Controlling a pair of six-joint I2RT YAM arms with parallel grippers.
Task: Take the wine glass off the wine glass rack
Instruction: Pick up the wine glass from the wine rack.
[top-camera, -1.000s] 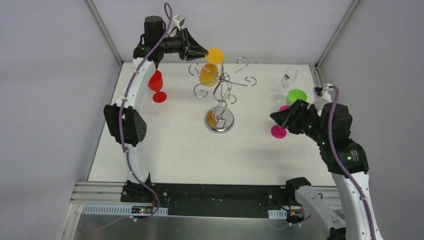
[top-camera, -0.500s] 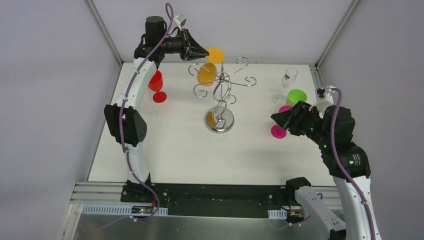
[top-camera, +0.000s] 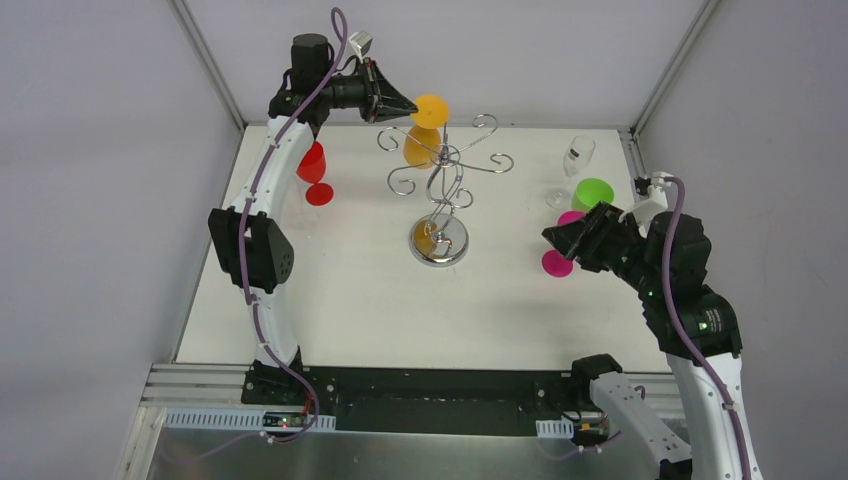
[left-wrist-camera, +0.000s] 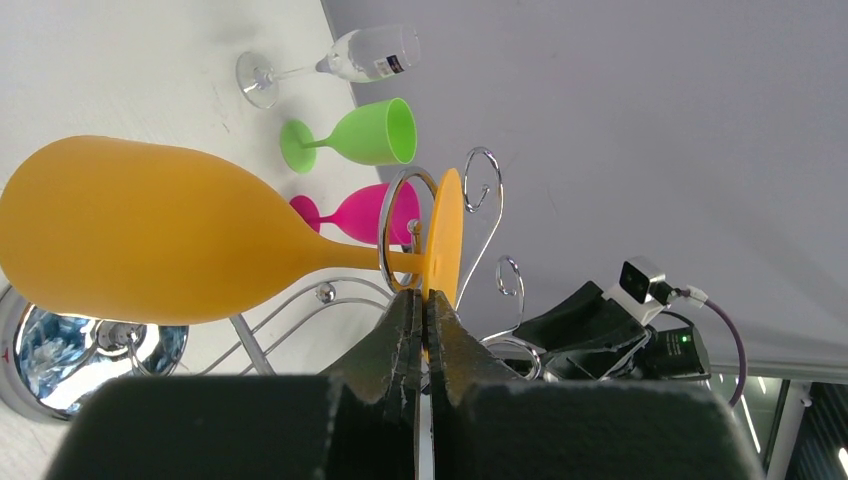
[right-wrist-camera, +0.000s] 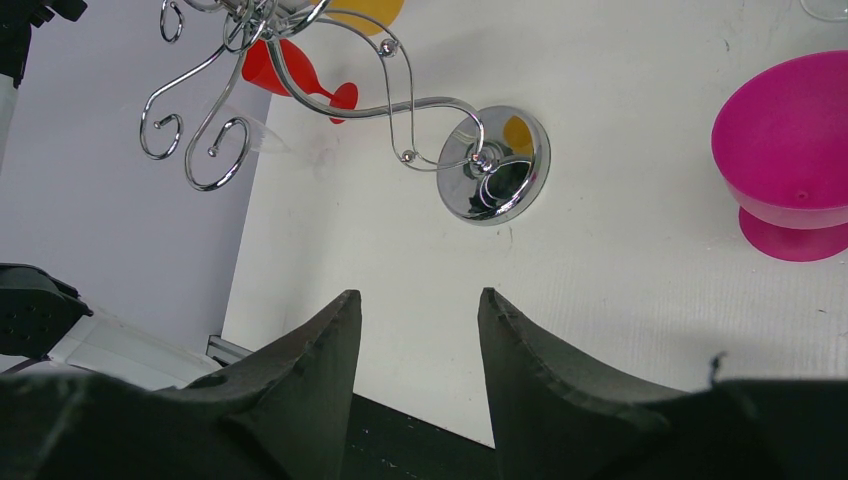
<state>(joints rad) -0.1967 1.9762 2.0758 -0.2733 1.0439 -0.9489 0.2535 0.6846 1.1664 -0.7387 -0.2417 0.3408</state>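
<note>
While hanging foot-up in a far-left curl of the wine glass rack, pinched at the foot rim: orange wine glass, bowl down and tilted, clear of the table. Left jaws: closed on that rim, held high at the far side. Right jaws: parted with nothing between them, hovering high at the right, just beside a pink glass. Rack's chrome base standing mid-table. Beyond the pink glass, a green glass and a clear glass near the far right edge. At the far left, a red glass upright on the table.
</note>
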